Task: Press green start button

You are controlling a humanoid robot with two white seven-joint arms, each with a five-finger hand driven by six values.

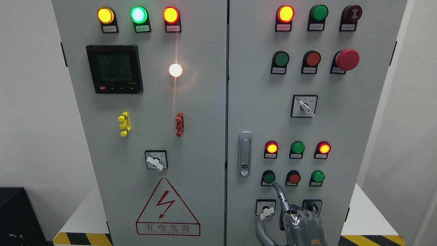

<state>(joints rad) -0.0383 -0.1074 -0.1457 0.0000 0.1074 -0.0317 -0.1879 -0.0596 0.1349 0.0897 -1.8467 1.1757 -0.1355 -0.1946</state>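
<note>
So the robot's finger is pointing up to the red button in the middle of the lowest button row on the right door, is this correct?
Not quite. In the head view the extended finger of the right hand reaches the green button at the left end of that lowest row on the right door, not the red button in the middle. The rest is correct.

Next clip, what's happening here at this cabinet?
A robot hand reaches up from the bottom of the picture toward the right door of a grey electrical cabinet. One extended finger points at the leftmost green button in the lower row, its tip at the button's lower edge. Whether the button is pressed in cannot be told. From which side the arm comes in is not clear. Several indicator lamps are lit.
</note>
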